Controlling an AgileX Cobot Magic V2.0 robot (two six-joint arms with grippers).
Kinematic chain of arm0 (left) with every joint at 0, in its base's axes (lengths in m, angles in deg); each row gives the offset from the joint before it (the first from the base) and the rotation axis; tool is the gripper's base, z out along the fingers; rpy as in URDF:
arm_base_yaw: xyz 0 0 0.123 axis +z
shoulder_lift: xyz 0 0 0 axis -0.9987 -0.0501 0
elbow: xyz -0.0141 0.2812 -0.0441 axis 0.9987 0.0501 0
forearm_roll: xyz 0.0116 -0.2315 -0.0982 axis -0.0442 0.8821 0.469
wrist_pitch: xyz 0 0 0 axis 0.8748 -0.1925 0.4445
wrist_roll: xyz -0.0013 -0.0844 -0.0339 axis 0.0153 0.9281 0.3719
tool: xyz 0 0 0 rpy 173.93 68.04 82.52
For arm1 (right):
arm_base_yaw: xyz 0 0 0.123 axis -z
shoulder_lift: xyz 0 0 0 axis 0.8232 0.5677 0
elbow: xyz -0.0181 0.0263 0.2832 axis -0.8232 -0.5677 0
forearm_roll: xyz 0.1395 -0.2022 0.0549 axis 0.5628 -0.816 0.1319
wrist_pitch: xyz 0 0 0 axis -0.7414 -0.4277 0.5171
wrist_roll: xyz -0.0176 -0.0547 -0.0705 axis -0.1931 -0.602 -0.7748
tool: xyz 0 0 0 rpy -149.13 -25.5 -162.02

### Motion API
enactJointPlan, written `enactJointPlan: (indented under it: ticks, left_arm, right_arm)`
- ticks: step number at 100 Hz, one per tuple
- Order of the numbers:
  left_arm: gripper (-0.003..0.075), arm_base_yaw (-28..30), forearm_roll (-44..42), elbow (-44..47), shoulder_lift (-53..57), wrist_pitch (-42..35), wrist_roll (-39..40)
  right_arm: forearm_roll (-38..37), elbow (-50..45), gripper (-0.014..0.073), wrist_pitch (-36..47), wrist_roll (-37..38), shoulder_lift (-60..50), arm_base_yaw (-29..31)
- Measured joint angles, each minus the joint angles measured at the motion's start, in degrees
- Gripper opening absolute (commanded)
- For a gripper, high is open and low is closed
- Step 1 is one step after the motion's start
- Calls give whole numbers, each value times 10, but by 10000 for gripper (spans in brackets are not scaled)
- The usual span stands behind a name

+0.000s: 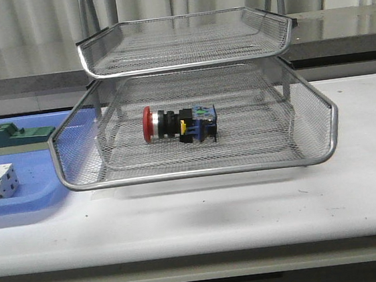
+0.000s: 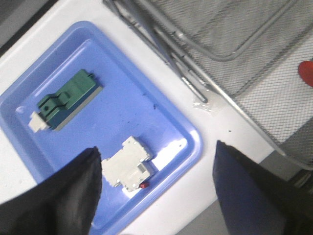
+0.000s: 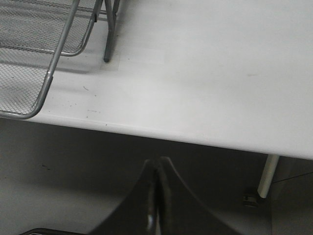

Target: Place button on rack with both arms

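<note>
The button (image 1: 178,126) lies on its side in the pulled-out tray of the rack (image 1: 322,133). Left gripper (image 2: 156,196) is spread open, empty, above the blue tray (image 2: 190,147), the button well off to one side. Right gripper (image 3: 155,196) is closed, empty, clear of the rack. Judgement: placement complete; slide the tray in squarely, both sides evenly. No legible markings.

Frontal view, 2 overhead (shared rack (image 1: 193,123))

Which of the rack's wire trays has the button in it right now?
The pulled-out lower tray, not the upper tray above it. The button lies on its side there, red cap toward the blue tray.
</note>
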Motion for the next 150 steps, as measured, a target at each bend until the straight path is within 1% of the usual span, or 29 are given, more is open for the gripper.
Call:
enactJointPlan:
  ticks: [22, 39, 66, 100, 117, 126, 136, 145, 150]
  left_arm:
    - [473, 82, 22, 117, 108, -84, 0]
    - [473, 117, 45, 218, 199, -163, 0]
    - [473, 124, 105, 407, 366, -322, 1]
    - [473, 124, 167, 606, 555, -434, 1]
    - [473, 124, 224, 670, 640, -485, 1]
    - [473, 124, 238, 691, 671, -515, 1]
    - [473, 124, 243, 701, 685, -541, 1]
    - [470, 124, 245, 702, 687, -544, 1]
    - [445, 124, 246, 702, 687, -547, 1]
  right_arm:
    - [-3, 0, -68, 0, 0, 0, 0]
    - [-3, 0, -68, 0, 0, 0, 0]
    - [-3, 0, -68, 0, 0, 0, 0]
    - [-3, 0, -68, 0, 0, 0, 0]
    - [-3, 0, -68, 0, 0, 0, 0]
    - [-3, 0, -68, 0, 0, 0, 0]
    - [-3, 0, -68, 0, 0, 0, 0]
    - [-3, 0, -68, 0, 0, 0, 0]
    - [-3, 0, -68, 0, 0, 0, 0]
